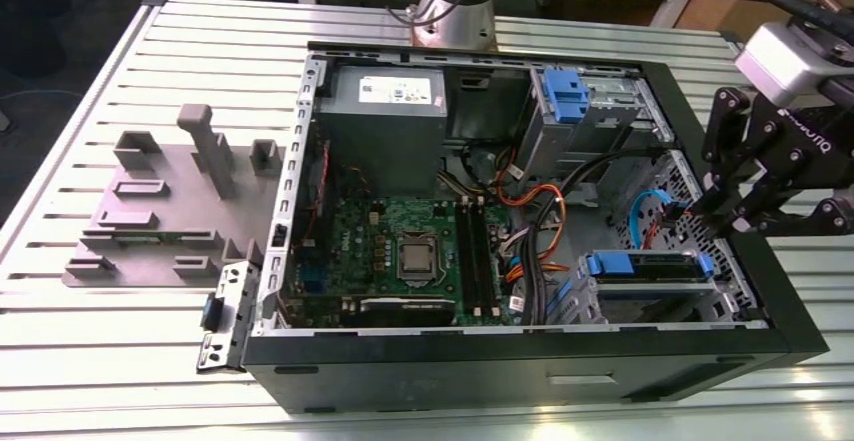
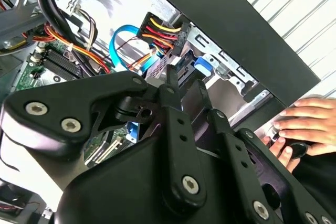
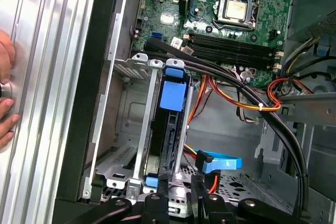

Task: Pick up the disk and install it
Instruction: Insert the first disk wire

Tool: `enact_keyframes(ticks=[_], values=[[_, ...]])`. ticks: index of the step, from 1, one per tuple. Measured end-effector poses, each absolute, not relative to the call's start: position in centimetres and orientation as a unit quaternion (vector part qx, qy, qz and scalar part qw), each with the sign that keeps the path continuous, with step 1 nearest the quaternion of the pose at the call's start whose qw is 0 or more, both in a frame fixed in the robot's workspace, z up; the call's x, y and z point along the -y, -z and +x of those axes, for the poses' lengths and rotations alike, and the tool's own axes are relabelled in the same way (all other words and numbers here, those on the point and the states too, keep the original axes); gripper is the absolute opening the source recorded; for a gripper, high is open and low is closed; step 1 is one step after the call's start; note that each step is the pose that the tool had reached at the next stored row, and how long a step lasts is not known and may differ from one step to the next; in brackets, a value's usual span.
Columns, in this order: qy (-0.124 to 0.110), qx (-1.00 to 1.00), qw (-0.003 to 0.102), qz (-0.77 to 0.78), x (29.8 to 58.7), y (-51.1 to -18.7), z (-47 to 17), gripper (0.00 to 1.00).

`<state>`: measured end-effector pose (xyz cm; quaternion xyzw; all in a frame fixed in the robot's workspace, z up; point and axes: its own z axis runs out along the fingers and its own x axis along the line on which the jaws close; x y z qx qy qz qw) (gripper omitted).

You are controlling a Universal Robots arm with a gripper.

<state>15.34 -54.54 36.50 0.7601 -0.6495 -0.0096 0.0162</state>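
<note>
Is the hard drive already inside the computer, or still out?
Inside: the disk sits in the drive cage within the computer case, its blue carrier showing.

The disk, with its blue carrier frame, sits on edge in the case's drive cage, apparently fully seated.

A ribbed metal table of pale slats carries the work. An open black computer case lies on its side on the table, filling the middle and the exterior view's right. On the exterior view's left rests a grey fixture plate with upright blocks, just beside the case.
</note>
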Motion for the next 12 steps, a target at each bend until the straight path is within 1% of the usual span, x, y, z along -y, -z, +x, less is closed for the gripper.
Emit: enact_keyframes(ticks=[12], values=[[0.009,0.648,0.017,0.762,54.12,-36.38,15.69,0.31]])
